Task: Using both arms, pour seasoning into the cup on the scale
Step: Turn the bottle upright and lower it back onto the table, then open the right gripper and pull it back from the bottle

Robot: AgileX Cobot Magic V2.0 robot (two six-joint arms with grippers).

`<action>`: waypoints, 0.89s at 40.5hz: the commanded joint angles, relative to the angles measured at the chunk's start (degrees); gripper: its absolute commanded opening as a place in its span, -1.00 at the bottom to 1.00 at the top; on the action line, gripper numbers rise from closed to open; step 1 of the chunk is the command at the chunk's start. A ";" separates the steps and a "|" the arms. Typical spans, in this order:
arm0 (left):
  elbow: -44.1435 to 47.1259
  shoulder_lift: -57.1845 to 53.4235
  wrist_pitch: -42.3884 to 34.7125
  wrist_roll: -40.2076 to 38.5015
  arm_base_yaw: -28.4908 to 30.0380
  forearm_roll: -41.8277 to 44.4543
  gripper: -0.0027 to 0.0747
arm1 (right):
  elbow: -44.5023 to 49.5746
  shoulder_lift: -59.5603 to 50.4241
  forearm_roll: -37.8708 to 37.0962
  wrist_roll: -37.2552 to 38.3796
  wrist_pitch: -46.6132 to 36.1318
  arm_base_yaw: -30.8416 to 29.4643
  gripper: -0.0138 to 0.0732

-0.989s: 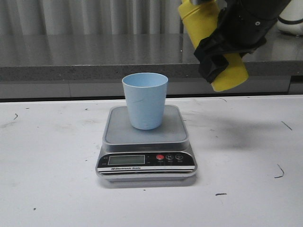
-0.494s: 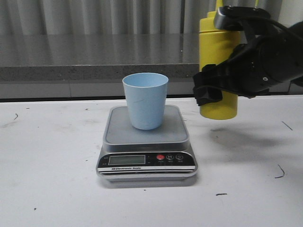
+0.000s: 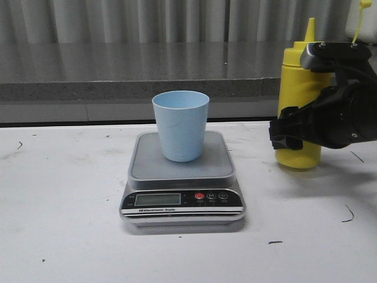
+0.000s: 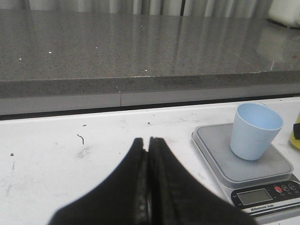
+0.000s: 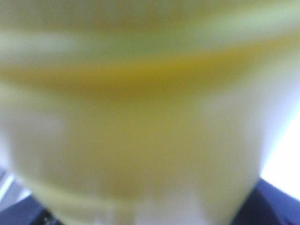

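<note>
Right hand (image 3: 294, 137) grips the upright seasoning bottle (image 3: 297, 82) beside the scale (image 3: 181, 177); cup (image 3: 181, 125) lies leftward; left hand (image 4: 148, 187) closed, empty.

Upright yellow bottle (image 3: 299, 88) beside scale (image 3: 182, 177)

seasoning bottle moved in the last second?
Yes. The seasoning bottle went from tilted, high near the cup, to upright, lower and further right of the scale.

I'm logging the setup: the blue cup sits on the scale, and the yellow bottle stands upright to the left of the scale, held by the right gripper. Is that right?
Not quite. In the front view the yellow bottle stands upright to the right of the scale, not the left. The blue cup is on the scale, and the right gripper holds the bottle.
</note>
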 commanded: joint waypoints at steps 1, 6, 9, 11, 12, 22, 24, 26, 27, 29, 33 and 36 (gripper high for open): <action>-1.51 0.68 -4.37 -0.45 0.14 -0.44 -0.98 | -1.15 -2.28 -0.05 -1.01 -7.70 -0.24 -0.10; -1.51 0.68 -4.37 -0.45 0.14 -0.44 -0.98 | -0.71 -1.53 0.11 -1.01 -7.89 -0.24 -0.10; -1.51 0.68 -4.37 -0.45 0.14 -0.44 -0.98 | 0.26 -0.63 0.61 -1.01 -8.61 -0.24 -0.10; -1.51 0.68 -4.37 -0.45 0.14 -0.44 -0.98 | 1.33 -0.17 0.70 -1.01 -9.89 -0.24 -0.10; -1.51 0.68 -4.37 -0.45 0.14 -0.44 -0.98 | 1.87 0.14 0.73 -1.01 -11.19 -0.24 -0.10; -1.51 0.68 -4.37 -0.45 0.14 -0.44 -0.98 | 7.99 0.86 2.93 -1.01 -23.21 -0.24 -0.03; -1.51 0.68 -4.37 -0.45 0.14 -0.44 -0.98 | 8.37 0.86 3.33 -1.01 -23.82 -0.24 0.06; -1.51 0.68 -4.37 -0.45 0.14 -0.44 -0.98 | 8.46 0.86 3.33 -1.01 -23.94 -0.24 0.17; -1.51 0.68 -4.37 -0.45 0.14 -0.44 -0.98 | 8.46 0.86 3.33 -1.01 -23.94 -0.24 0.22; -1.51 0.68 -4.37 -0.45 0.14 -0.44 -0.98 | 8.46 0.86 3.33 -1.01 -23.94 -0.24 0.31; -1.51 0.68 -4.37 -0.45 0.14 -0.44 -0.98 | 8.46 0.86 3.33 -1.01 -23.94 -0.24 0.49; -1.51 0.68 -4.37 -0.45 0.14 -0.44 -0.98 | 8.46 0.86 3.33 -1.01 -23.94 -0.24 0.62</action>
